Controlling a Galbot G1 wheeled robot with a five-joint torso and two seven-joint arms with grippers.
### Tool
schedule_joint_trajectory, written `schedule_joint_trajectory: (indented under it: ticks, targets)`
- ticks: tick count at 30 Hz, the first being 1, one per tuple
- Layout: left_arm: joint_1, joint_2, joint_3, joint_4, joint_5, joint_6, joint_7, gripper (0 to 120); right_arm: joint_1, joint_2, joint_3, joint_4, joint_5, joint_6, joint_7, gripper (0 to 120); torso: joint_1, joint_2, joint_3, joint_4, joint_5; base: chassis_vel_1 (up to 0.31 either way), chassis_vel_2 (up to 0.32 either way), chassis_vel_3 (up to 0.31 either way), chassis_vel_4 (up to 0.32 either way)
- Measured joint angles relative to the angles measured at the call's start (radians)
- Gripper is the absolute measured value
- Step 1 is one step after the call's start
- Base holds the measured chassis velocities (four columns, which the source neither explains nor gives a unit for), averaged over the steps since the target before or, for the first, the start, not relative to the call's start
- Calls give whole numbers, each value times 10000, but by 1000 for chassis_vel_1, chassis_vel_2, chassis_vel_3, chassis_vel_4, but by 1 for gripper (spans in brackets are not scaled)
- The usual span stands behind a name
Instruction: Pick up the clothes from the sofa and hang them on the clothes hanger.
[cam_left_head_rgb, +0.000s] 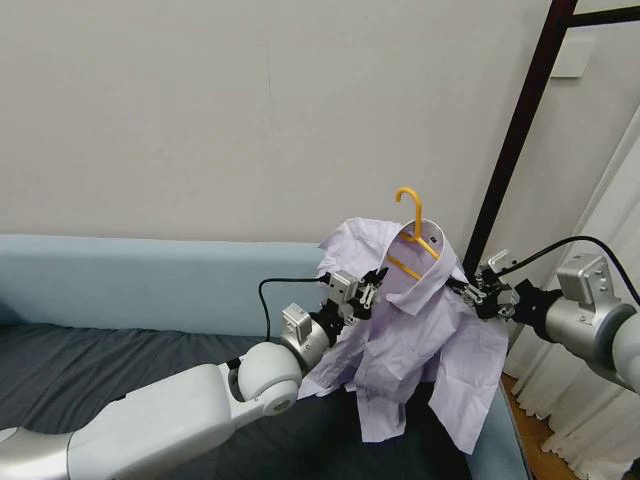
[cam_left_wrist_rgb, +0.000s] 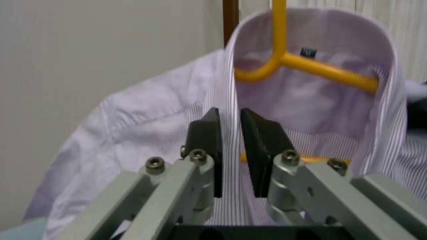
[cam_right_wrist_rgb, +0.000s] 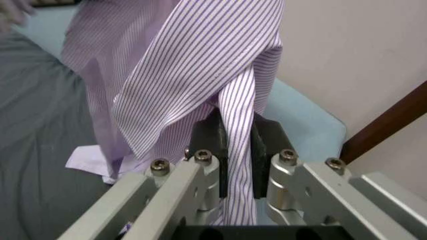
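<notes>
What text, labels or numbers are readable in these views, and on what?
None legible in any view.
Dark tag inside the shirt collar, beside the yellow hanger: too blurred to read.
Left gripper and right gripper, both shut on the shirt: no markings visible.

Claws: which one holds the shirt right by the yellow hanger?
The left claw: it pinches the shirt at its front edge, just below the hanger. The right claw clamps a bunched fold farther out.

Plain white wall (cam_left_head_rgb: 200, 120), pale pleated curtain (cam_left_head_rgb: 575, 420), small wall plate (cam_left_head_rgb: 572, 55)
</notes>
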Motion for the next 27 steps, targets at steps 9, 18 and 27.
schedule_joint_trajectory:
  ticks: [9,18,27]
  targets:
    - [246,1063,-670,-1257,222,552,-210,48,82,73,54,-292,-18,91,-12,8,0,-1,0,1,1,0,0,0,0]
    - [3050,1856,-3649,-2504,351,1523,-1655,84,219,-648,565,138,807,202,799,8,0,0,-1,-3,-2,0,0,0,0]
    - [7040,2239,-5771,-3238,1718,1396,-1877,100,217,-885,1562,472,2201,-226,2483,8,-2,1,-2,-1,0,0,0,0,0]
